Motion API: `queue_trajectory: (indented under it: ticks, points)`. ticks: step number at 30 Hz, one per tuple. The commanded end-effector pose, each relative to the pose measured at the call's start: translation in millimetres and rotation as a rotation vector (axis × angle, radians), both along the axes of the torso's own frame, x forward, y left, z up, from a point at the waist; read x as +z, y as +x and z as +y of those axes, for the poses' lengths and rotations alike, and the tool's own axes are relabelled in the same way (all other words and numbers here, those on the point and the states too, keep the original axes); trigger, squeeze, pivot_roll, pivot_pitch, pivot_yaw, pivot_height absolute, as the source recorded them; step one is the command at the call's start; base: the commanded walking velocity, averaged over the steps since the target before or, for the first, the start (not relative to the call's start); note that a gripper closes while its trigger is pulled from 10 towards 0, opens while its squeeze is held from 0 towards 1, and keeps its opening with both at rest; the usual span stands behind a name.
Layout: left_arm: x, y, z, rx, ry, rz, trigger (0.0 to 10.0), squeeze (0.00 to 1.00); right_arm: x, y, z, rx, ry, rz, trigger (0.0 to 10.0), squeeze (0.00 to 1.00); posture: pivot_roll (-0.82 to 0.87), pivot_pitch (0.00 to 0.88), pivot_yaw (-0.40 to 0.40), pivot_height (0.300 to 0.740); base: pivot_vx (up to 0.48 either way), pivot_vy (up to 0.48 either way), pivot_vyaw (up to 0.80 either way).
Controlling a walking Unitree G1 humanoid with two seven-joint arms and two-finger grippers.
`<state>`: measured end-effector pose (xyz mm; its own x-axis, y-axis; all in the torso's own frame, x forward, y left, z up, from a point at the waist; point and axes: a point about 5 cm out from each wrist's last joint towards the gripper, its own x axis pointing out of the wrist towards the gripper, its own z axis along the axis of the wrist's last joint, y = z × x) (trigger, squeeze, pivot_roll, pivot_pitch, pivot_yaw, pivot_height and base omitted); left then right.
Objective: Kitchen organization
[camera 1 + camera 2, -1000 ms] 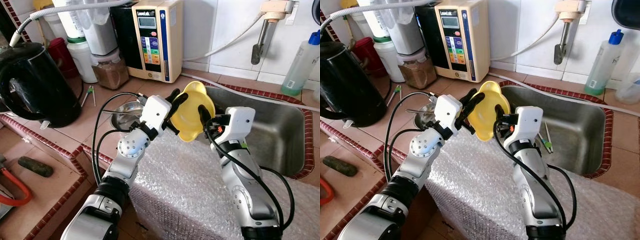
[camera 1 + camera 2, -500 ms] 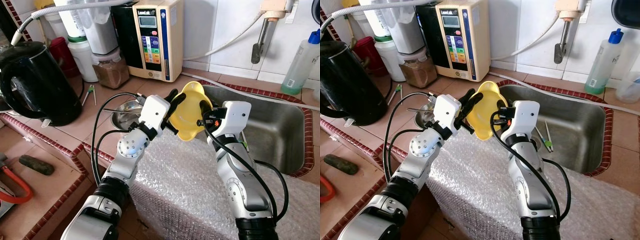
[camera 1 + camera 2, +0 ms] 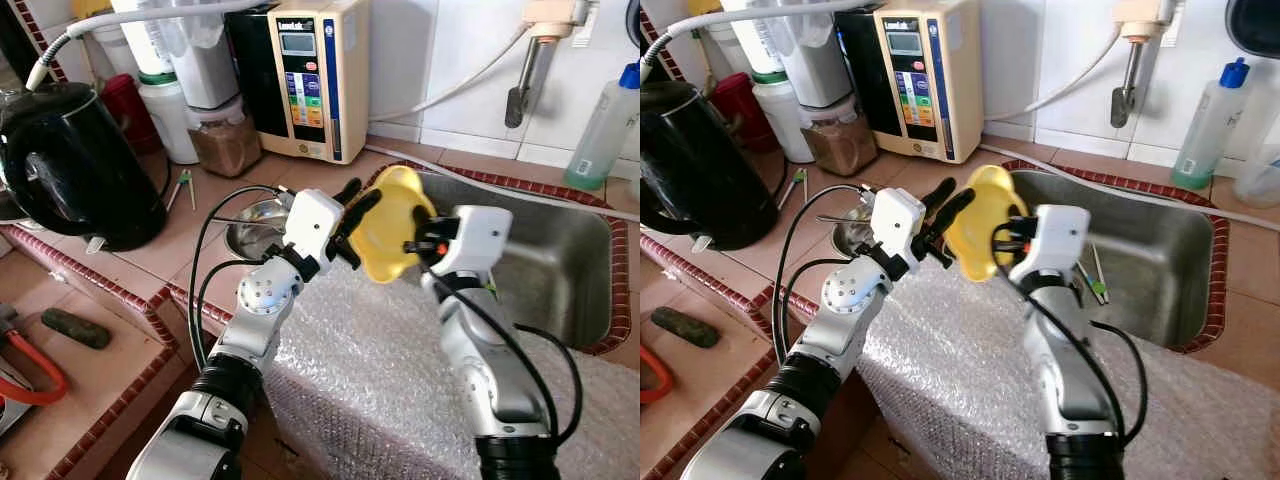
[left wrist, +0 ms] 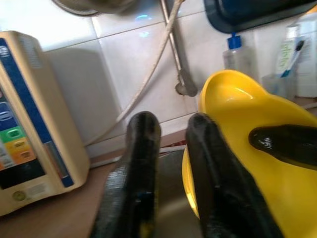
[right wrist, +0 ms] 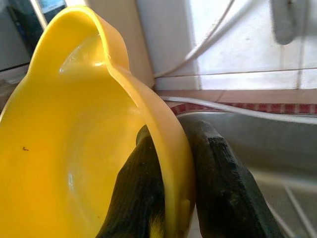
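At frame centre, the right end effector [image 5: 168, 198] pinches the yellow bowl [image 3: 392, 222], partly hidden; left end effector [image 3: 352, 205] now released, fingers parted.

White wall tiles [image 3: 440, 60] back a terracotta-tiled counter [image 3: 190, 235] edged with a dark red patterned border [image 3: 100, 285]. A steel sink [image 3: 560, 270] is sunk into the counter on the right, under a wall tap [image 3: 525, 70]. Bubble wrap [image 3: 370, 370] covers the near surface. Daylight is bright and even.
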<state>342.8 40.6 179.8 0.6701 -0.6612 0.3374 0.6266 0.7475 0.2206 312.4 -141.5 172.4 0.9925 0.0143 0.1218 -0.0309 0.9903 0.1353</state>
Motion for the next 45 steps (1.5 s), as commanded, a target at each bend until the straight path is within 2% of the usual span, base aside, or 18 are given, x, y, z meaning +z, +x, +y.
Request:
queue_trajectory:
  ticks: [1,2,3,4,8,9,14,16,19,21,27,29,36,40,41,42,43,45]
  points:
    - [0,-4.7,-2.8,-0.090,0.036,0.003,10.0,1.00,-1,0.6,3.2,-0.008,-0.001,0.007,0.0,0.00,-0.04,0.000,0.130,0.740,0.000,0.000,0.00]
    - [0,-4.7,-2.8,-0.090,0.036,0.003,10.0,1.00,-1,0.6,3.2,-0.008,-0.001,0.007,0.0,0.00,-0.04,0.000,0.130,0.740,0.000,0.000,0.00]
    - [-3,-8.5,-6.2,-0.163,0.080,0.009,10.0,1.00,-2,0.4,0.6,-0.028,-0.009,0.010,0.0,0.00,-0.04,0.000,0.129,0.740,0.000,0.000,0.00]
    - [-4,-9.4,-6.7,-0.187,0.095,0.017,10.0,1.00,-3,0.3,-0.8,-0.038,-0.014,0.012,0.0,0.00,-0.04,0.000,0.128,0.740,0.000,0.000,0.00]
    - [-9,-9.3,-3.4,-0.230,0.154,0.035,10.0,1.00,-5,0.2,-9.9,-0.092,-0.060,0.016,0.0,0.00,-0.04,0.000,0.128,0.740,0.000,0.000,0.00]
    - [-17,-8.2,2.4,-0.240,0.200,0.056,10.0,1.00,-7,-0.3,-20.1,-0.139,-0.065,0.031,0.0,0.00,-0.04,0.000,0.127,0.740,0.000,0.000,0.00]
    - [-29,-9.2,13.5,-0.270,0.308,0.075,10.0,1.00,-15,-4.0,-42.4,-0.236,-0.075,0.071,0.0,0.00,-0.04,0.000,0.127,0.740,0.000,0.000,0.00]
    - [-36,-9.1,20.1,-0.292,0.381,0.093,10.0,1.00,-20,-7.8,-58.9,-0.299,-0.086,0.093,0.0,0.00,-0.04,0.000,0.128,0.740,0.000,0.000,0.00]
    - [-38,-8.0,22.8,-0.313,0.387,0.137,10.0,1.00,-21,-10.2,-68.3,-0.329,-0.096,0.096,0.0,0.00,-0.05,0.000,0.129,0.740,0.000,0.000,0.00]
    - [-38,-6.1,24.6,-0.309,0.425,0.126,10.0,1.00,-23,-11.2,-78.6,-0.359,-0.093,0.109,0.0,0.00,-0.05,0.000,0.131,0.740,0.000,0.000,0.00]
    - [-38,-2.8,26.2,-0.302,0.451,0.121,10.0,1.00,-29,-10.8,-92.4,-0.401,-0.081,0.145,0.0,0.00,-0.05,0.000,0.130,0.740,0.000,0.000,0.00]
    - [-37,-0.9,28.1,-0.282,0.451,0.103,10.0,1.00,-32,-12.0,-102.7,-0.452,-0.058,0.160,0.0,0.00,-0.05,0.000,0.128,0.740,0.000,0.000,0.00]
    - [-37,-0.1,28.2,-0.285,0.455,0.104,10.0,1.00,-46,-15.4,-110.4,-0.496,-0.021,0.229,0.0,0.00,-0.04,0.000,0.128,0.740,0.000,0.000,0.00]
    - [-36,0.5,26.4,-0.303,0.459,0.111,10.0,1.00,-63,-19.3,-114.7,-0.513,0.026,0.327,0.0,0.00,-0.04,0.000,0.130,0.740,0.000,0.000,0.00]
    - [-36,0.6,26.2,-0.302,0.460,0.109,10.0,1.00,-66,-20.1,-114.9,-0.513,0.031,0.337,3.6,1.00,-0.05,0.000,0.132,0.740,0.000,0.000,0.00]
    - [-36,0.6,26.2,-0.302,0.460,0.109,10.0,1.00,-66,-20.1,-114.9,-0.513,0.031,0.337,3.6,1.00,-0.05,0.000,0.132,0.740,0.000,0.000,0.00]
    - [-36,0.9,26.1,-0.303,0.464,0.107,10.0,1.00,-67,-20.3,-114.6,-0.509,0.037,0.343,10.0,1.00,-0.05,0.000,0.132,0.740,0.000,0.000,0.00]
    - [-36,2.1,25.8,-0.299,0.468,0.107,10.0,1.00,-70,-21.3,-114.5,-0.516,0.032,0.354,10.0,1.00,-0.05,0.000,0.135,0.740,0.000,0.000,0.00]
